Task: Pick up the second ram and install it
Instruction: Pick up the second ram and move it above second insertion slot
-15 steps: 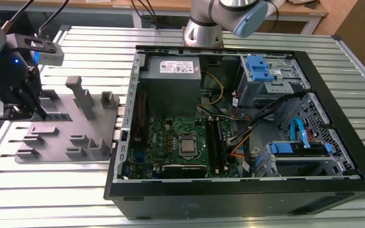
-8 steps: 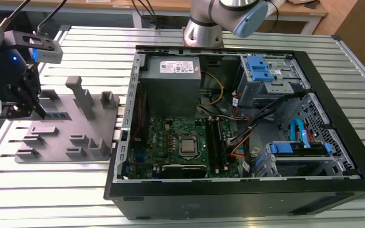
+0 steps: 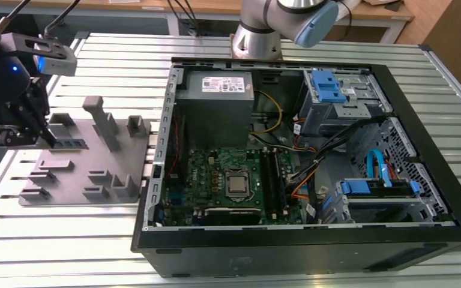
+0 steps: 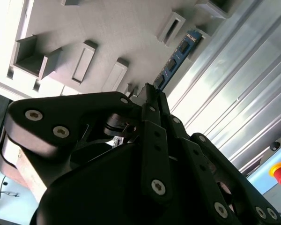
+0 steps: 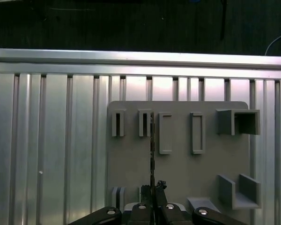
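The gripper [image 4: 150, 92] has its fingers drawn together and clamped on the flat faces of the second ram [image 4: 175, 58]; in the first wrist view the ram [image 5: 152, 150] appears edge-on as a thin dark line running out from the gripper [image 5: 153, 185], a hold that probably leaves its long contact edge free; it hangs over the grey fixture block [image 3: 70, 174], near that block's slotted edge; whether it is clear of its slot cannot be told; the block sits toward the exterior view's left edge of the slatted tabletop [image 3: 62, 240], beside the open computer case [image 3: 311, 240].
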Robot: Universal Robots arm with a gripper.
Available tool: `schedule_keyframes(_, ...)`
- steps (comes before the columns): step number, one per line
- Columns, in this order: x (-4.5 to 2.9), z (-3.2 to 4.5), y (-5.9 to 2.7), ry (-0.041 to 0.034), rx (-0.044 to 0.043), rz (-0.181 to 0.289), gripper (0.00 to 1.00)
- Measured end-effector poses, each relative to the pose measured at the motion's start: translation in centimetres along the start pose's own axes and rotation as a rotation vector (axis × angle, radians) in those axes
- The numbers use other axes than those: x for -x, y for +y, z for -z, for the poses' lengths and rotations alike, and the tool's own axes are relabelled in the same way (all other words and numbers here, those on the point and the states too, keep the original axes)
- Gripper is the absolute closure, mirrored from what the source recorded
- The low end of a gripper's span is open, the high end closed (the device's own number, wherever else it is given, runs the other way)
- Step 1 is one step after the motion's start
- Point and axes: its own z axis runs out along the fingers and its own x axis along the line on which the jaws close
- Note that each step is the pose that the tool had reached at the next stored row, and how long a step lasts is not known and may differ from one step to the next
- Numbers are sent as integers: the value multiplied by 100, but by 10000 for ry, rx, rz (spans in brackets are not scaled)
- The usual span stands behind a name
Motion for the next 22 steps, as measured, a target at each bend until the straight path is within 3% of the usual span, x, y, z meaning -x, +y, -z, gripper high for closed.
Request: schedule_keyframes(22, 8, 245, 3, 0, 0, 0, 86)
